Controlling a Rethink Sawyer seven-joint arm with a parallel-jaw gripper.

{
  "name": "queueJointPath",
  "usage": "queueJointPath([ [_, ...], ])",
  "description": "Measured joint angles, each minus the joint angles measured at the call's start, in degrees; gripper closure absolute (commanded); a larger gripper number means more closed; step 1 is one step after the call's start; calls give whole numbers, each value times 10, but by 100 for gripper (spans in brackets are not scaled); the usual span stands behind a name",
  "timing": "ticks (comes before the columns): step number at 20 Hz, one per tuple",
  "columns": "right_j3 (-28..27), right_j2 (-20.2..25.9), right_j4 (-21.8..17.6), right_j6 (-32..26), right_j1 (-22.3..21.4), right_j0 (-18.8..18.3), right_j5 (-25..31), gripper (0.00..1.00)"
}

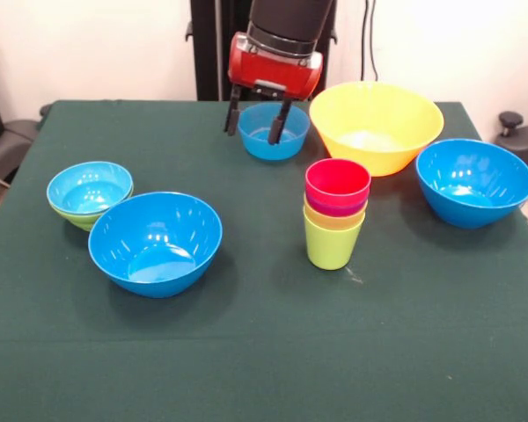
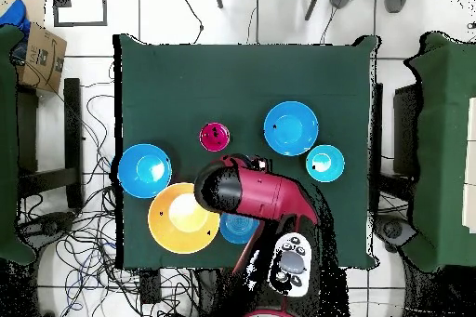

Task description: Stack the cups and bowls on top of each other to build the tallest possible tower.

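My gripper [image 1: 254, 125] is open and hangs at a small blue bowl [image 1: 274, 132] at the table's far side. Seen from the front, one finger [image 1: 276, 123] is against the bowl and the other is outside its left rim, both higher than the bowl. In the overhead view the arm hides most of the gripper and part of this bowl [image 2: 239, 229]. The four cups [image 1: 336, 211] stand nested in one stack, red on top, then purple, yellow and lime green. A very large yellow bowl [image 1: 376, 123] stands right of the gripper. Another small blue bowl [image 1: 90, 186] sits in the lime green bowl [image 1: 86, 216] at the left. No taller tower is in view.
A large blue bowl [image 1: 156, 242] stands at the front left and another [image 1: 473, 180] at the right edge. The green cloth table [image 1: 264, 369] stretches toward the camera. The robot's pedestal stands behind the far edge.
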Motion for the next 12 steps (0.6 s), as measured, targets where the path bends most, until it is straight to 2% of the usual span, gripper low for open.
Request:
queueJointPath([
  [12,-19,-18,0,0,52,0,-86,0],
])
